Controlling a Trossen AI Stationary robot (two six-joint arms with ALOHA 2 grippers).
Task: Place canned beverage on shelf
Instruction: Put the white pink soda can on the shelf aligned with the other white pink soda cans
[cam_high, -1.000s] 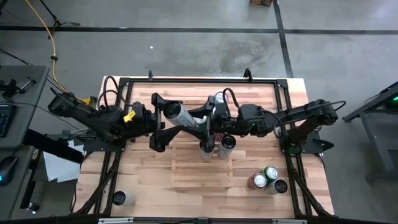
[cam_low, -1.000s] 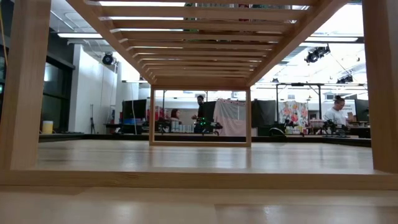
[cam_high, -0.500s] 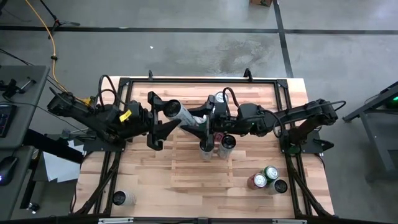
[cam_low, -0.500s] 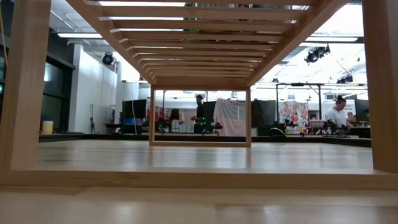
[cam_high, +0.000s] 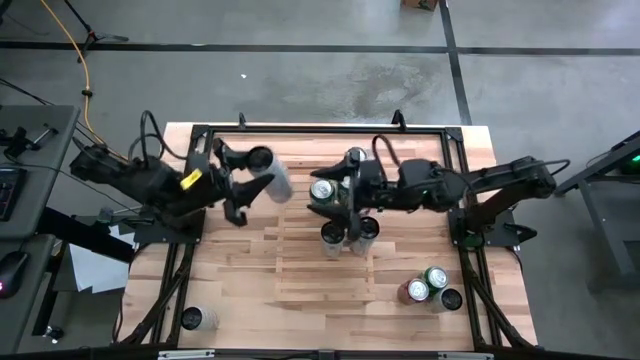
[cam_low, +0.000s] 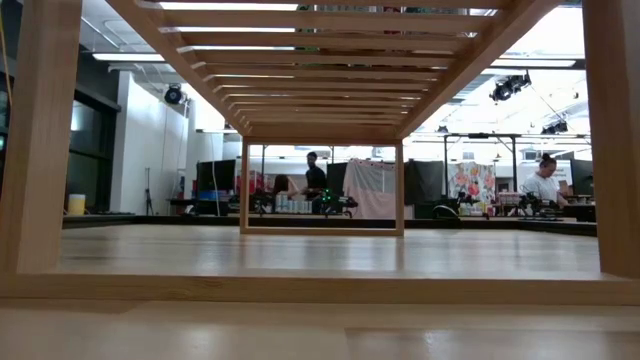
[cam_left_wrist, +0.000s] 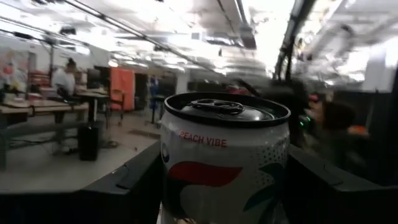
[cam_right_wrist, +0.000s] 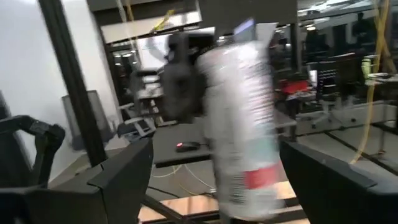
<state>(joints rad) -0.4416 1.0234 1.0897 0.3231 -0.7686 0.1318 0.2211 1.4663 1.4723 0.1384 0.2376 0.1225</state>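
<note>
Holding a can above the table

The left gripper (cam_high: 243, 186) pinches a white can (cam_high: 270, 172) between its fingers, over the back left part of the table (cam_high: 480, 150), beside the shelf (cam_high: 310, 262). The right gripper (cam_high: 335, 200) has its fingers spread, near a green-top can (cam_high: 322, 190). 2 cans (cam_high: 331, 237) stand upright on the shelf slats, just below this gripper.

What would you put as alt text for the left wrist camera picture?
A white can labelled "Peach Vibe" fills the centre, gripped between the left gripper's two dark fingers. Behind it is a blurred workshop with bright ceiling lights.
</note>
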